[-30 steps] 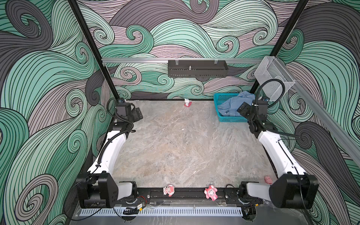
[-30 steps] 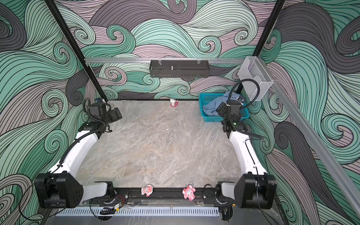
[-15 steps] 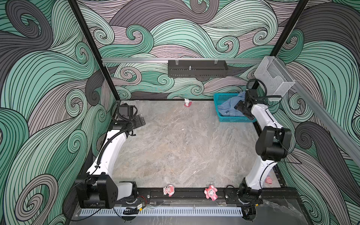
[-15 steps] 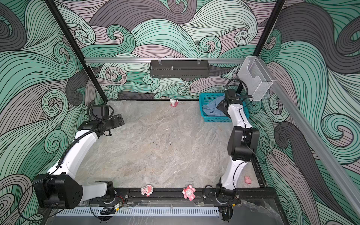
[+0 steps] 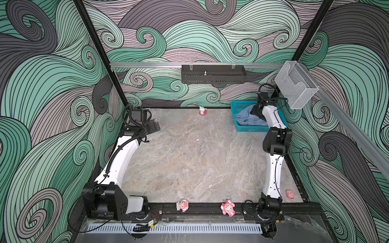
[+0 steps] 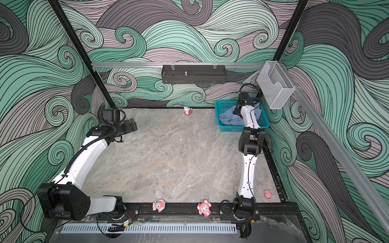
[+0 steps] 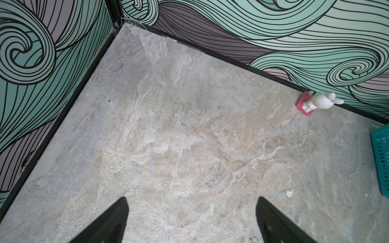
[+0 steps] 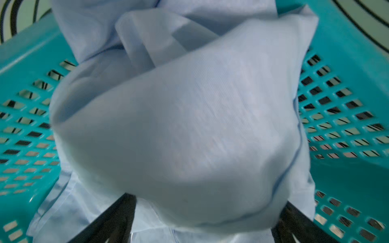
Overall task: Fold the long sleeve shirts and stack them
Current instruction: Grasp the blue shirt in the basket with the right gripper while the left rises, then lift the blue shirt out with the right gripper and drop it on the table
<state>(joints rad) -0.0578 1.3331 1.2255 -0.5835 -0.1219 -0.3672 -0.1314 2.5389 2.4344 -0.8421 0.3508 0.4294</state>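
The long sleeve shirts [image 5: 246, 118] [image 6: 229, 117] are a crumpled light blue heap inside the teal basket [image 5: 250, 128] [image 6: 231, 128] at the table's back right corner. My right gripper [image 5: 257, 111] [image 6: 238, 110] reaches down into the basket. In the right wrist view its jaws stand wide apart, open, with a bulge of blue shirt fabric [image 8: 189, 126] between the black fingers [image 8: 117, 218] of the right gripper [image 8: 206, 199]. My left gripper [image 5: 154, 124] [image 6: 131, 124] [image 7: 191, 199] hovers open over bare table at the back left, holding nothing.
A white rabbit figure [image 5: 202, 110] [image 7: 317, 102] on a red base stands at the back wall. Pink toys [image 5: 182, 205] [image 5: 227, 207] sit on the front rail, another [image 5: 290, 194] at the front right. A black shelf [image 5: 213, 74] and a clear holder [image 5: 295, 84] hang on the walls.
The right arm has stretched out toward the back and its gripper has dropped into the basket onto the shirts. The left gripper has shifted a little forward and toward the middle.
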